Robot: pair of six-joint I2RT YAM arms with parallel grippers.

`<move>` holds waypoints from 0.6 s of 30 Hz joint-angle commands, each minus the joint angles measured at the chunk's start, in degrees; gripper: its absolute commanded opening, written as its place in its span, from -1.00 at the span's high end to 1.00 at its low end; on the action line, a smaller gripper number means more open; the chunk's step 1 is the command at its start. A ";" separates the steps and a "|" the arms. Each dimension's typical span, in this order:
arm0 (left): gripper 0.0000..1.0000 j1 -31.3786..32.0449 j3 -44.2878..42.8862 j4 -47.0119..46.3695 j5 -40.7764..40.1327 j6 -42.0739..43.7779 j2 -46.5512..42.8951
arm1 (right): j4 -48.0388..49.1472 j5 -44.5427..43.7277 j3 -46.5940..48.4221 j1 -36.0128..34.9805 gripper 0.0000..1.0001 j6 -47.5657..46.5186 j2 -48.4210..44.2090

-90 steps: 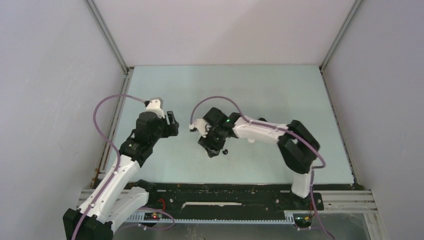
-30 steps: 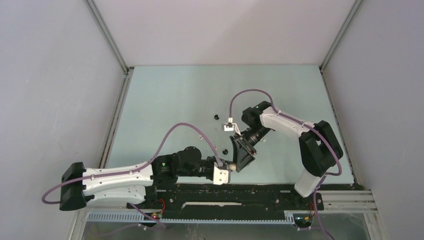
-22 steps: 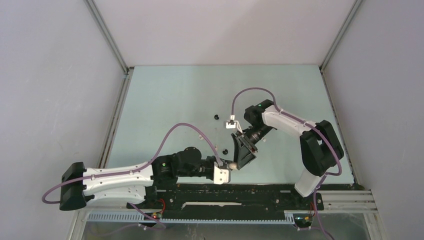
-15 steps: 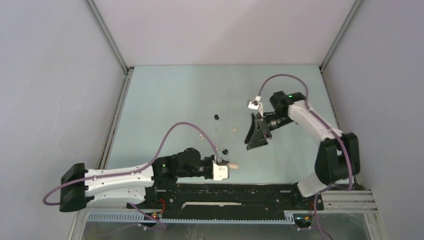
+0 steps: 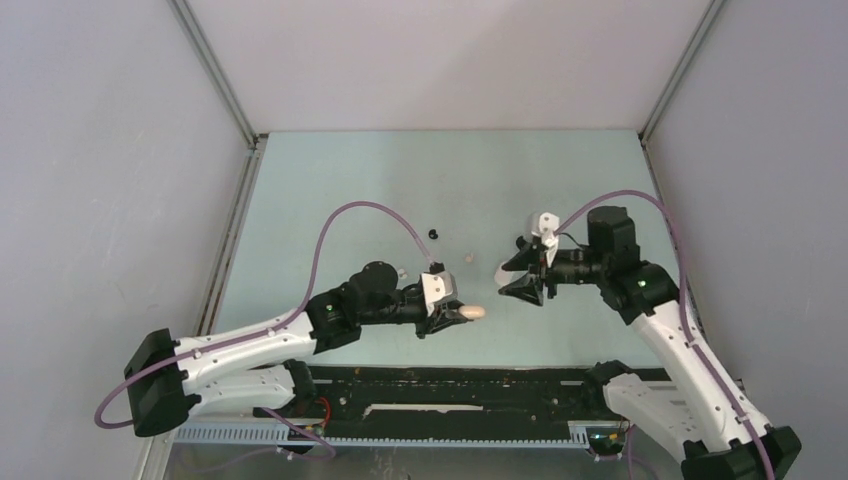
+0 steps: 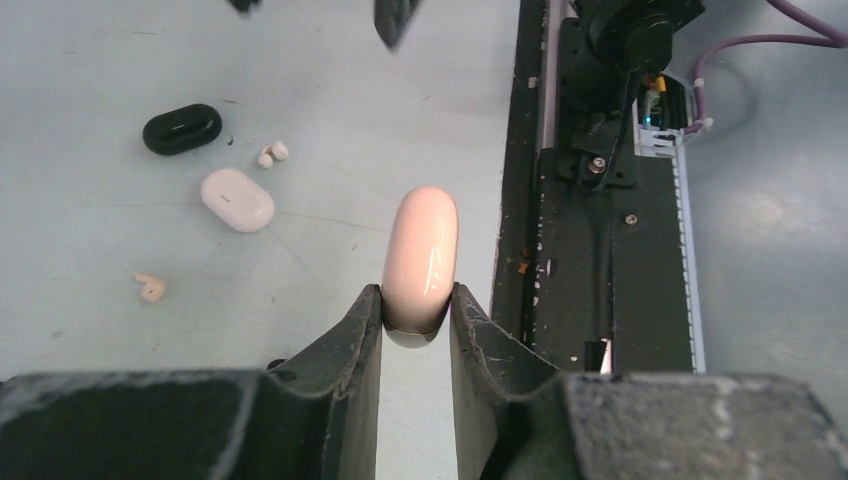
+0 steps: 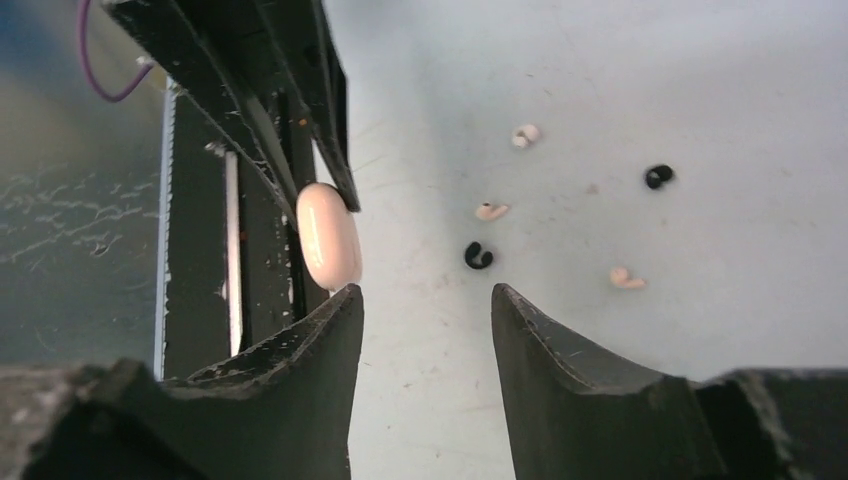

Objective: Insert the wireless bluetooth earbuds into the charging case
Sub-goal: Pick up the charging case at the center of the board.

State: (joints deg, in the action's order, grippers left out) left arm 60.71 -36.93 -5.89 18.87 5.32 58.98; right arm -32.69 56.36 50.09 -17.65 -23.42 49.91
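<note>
Jaws of the left gripper point(image 6: 417, 300) were clamped on the pale pink case point(image 6: 422, 250), held out near the front edge of the table point(image 6: 330, 100). Those of the right gripper point(image 7: 425, 300) stood apart, empty. Nothing was seated yet: pink earbuds point(image 7: 491, 211), black earbuds point(image 7: 478, 256) and white earbuds point(image 7: 525, 134) lay loose on the table. The held case looked closed, though its seam was hard to make out, so opening and filling were left to do.
</note>
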 commanded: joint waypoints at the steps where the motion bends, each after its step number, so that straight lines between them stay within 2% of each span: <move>1: 0.99 -0.94 -0.51 -2.07 5.18 -2.50 0.46 | -2.02 -5.17 0.98 -8.68 -0.04 -6.18 3.38; 6: 0.99 -1.69 -0.46 -2.85 6.86 -2.78 0.84 | -4.70 -13.34 1.84 -18.01 -0.03 -9.63 6.07; 12: 0.99 -1.99 -0.43 -3.16 6.24 -2.60 0.70 | -5.06 -13.90 3.87 -21.28 0.07 -8.73 10.07; 18: 0.99 -2.35 -0.22 -3.73 5.74 -2.73 0.26 | -4.11 -11.07 4.58 -21.66 0.19 -6.83 12.38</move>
State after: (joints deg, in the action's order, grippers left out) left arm 58.67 -36.86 -5.93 23.55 3.42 59.96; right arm -38.13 44.45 52.14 -39.03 -31.11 61.39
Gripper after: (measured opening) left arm 0.282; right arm 0.429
